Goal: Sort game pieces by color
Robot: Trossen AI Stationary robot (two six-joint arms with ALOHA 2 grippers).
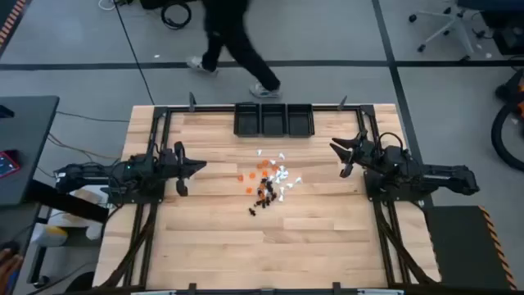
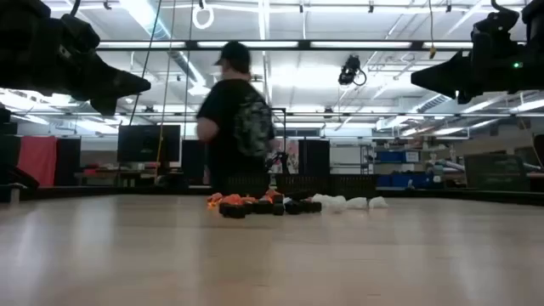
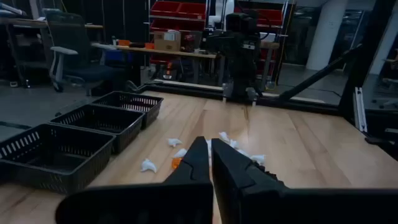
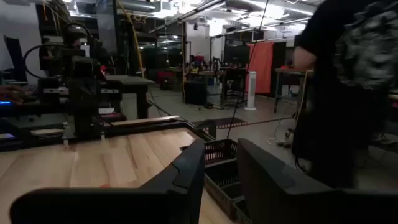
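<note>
The game pieces (image 1: 268,180) lie in a loose pile on the wooden table's middle: orange ones (image 1: 260,168), white ones (image 1: 283,175) and black ones (image 1: 264,197). The low view shows them as a low row (image 2: 272,204). My left gripper (image 1: 199,168) hangs shut above the table, left of the pile, pointing toward it; white and orange pieces (image 3: 177,158) show past its fingertips. My right gripper (image 1: 336,149) hangs right of the pile, raised off the table, its fingers (image 4: 193,165) a little apart with nothing between them.
Three black mesh bins (image 1: 274,119) stand side by side at the table's far edge, behind the pile. A person in dark clothes (image 1: 233,41) walks past on the floor beyond that edge. Bare wood lies between the pile and the near edge (image 1: 270,262).
</note>
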